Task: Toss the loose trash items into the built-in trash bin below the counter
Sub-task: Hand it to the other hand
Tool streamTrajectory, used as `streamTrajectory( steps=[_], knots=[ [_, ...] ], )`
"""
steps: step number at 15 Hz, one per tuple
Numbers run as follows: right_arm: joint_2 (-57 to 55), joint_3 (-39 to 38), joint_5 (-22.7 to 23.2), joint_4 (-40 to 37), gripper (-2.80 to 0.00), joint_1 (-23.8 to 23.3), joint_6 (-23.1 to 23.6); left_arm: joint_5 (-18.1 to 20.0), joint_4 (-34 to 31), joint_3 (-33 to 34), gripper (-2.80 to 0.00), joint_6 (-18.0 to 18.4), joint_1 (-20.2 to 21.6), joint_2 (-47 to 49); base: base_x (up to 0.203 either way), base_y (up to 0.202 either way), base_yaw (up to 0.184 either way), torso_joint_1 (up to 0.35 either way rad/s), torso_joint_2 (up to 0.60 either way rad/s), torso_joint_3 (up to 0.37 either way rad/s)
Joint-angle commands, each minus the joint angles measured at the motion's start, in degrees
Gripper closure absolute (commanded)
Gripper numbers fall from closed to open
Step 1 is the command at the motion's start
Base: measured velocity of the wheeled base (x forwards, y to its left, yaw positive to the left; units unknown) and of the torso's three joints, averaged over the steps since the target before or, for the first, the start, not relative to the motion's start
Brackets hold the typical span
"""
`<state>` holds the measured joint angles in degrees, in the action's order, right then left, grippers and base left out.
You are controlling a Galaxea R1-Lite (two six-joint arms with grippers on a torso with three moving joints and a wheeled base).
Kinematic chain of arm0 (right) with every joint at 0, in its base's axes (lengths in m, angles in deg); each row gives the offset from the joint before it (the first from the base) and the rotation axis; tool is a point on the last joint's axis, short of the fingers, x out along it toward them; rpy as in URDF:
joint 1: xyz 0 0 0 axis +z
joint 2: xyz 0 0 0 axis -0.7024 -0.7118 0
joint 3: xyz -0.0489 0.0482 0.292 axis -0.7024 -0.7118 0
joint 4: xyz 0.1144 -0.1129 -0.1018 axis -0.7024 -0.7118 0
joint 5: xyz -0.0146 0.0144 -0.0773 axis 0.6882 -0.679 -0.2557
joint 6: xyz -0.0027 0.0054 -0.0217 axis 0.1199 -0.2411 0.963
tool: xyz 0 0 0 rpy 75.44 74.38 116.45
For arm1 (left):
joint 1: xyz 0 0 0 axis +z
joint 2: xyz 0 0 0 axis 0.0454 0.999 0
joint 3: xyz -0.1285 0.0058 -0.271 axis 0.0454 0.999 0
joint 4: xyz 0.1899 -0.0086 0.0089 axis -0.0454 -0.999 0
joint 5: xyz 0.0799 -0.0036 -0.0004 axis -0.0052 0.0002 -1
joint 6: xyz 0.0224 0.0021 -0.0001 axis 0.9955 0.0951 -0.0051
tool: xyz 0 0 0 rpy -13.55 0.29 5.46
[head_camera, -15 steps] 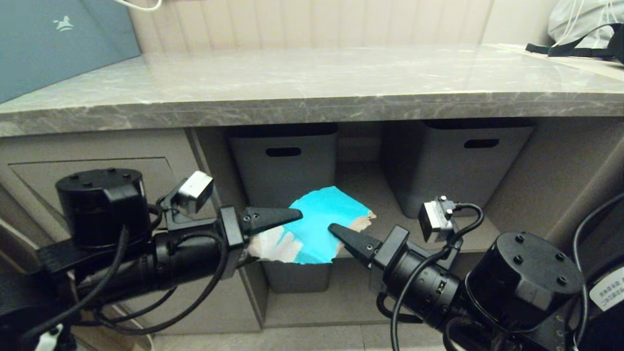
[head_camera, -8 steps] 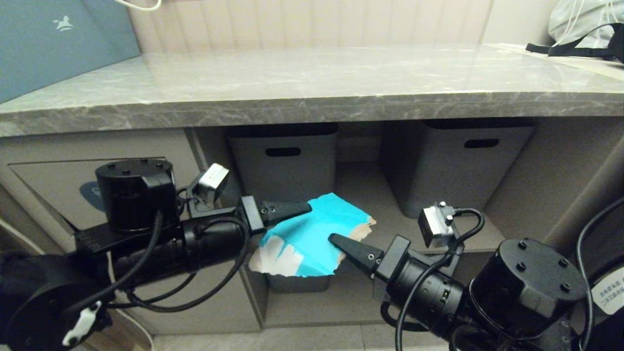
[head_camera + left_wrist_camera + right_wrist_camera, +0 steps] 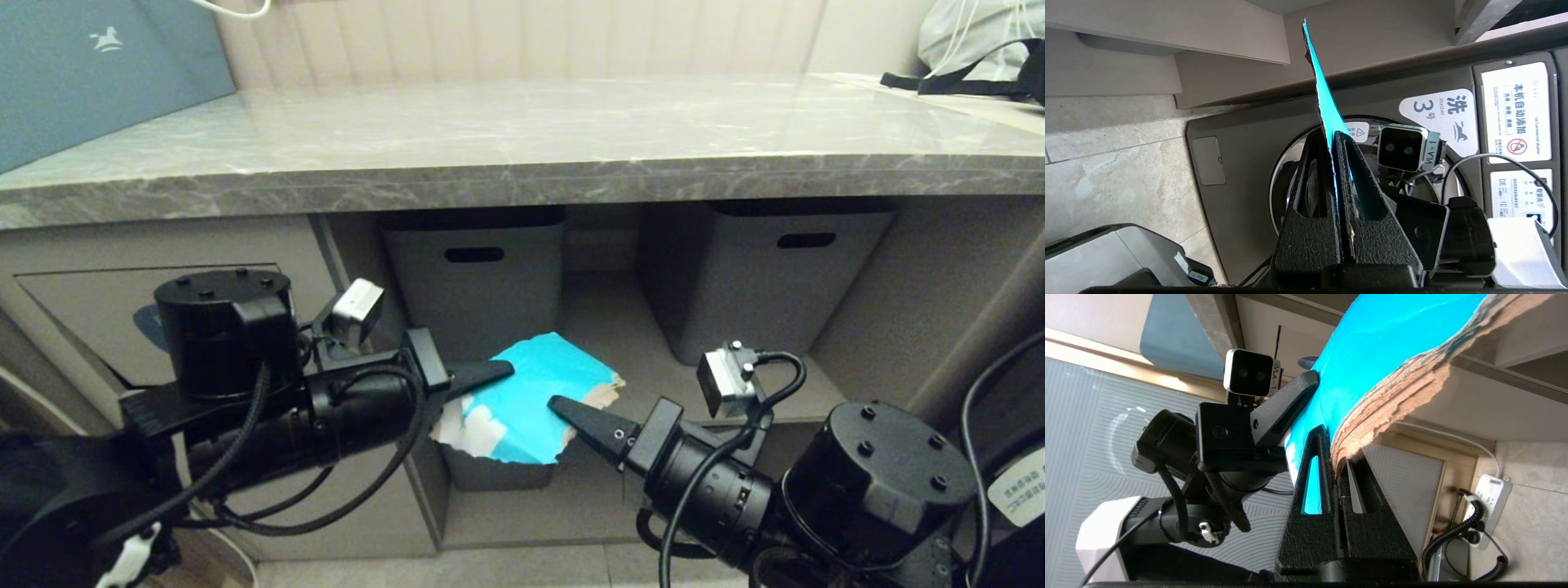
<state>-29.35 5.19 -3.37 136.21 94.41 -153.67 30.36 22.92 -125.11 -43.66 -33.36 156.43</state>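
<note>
You had both pincers, left [image 3: 490, 375] and right [image 3: 563, 405], pinching the card [image 3: 531, 392]: light, bendy, best gripped at edges.

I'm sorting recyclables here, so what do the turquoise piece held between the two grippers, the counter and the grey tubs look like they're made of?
Turquoise card: likely corrugated cardboard with a glossy printed face; its torn brown edge shows layered ridges.
Counter: polished grey stone, probably marble or a lookalike, with white veins and reflections.
Grey tubs: seemingly matte moulded plastic, with smooth walls and cut-out slot handles.
</note>
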Motion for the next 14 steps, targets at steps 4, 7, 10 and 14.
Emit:
streamTrajectory(
  steps=[4, 7, 10, 14],
  knots=[
    [-0.3, -0.1, 0.1, 0.6, -2.8, 0.0, -0.3, 0.3, 0.1, 1.5, 0.0, -0.3, -0.3, -2.4, 0.0, 0.0, 0.0, 0.0, 0.0, 0.0],
    [1.4, -1.6, -0.1, 0.6, -2.8, 0.1, -0.3, -1.0, 0.3, 1.2, 0.0, 0.0, 0.0, -2.2, 0.0, 0.0, 0.0, 0.0, 0.0, 0.0],
    [5.6, -7.5, -1.0, 0.6, -2.8, 1.1, -0.4, -4.5, 0.2, 1.7, 0.0, 0.8, 0.7, -2.4, 0.0, 0.0, 0.0, 0.0, 0.0, 0.0],
    [8.0, -16.1, -10.7, 0.6, 0.0, 4.3, 4.2, -6.6, 0.2, 6.8, 0.0, 3.7, 0.8, -6.3, 0.0, 0.0, 0.0, 0.0, 0.0, 0.0]
  ],
)
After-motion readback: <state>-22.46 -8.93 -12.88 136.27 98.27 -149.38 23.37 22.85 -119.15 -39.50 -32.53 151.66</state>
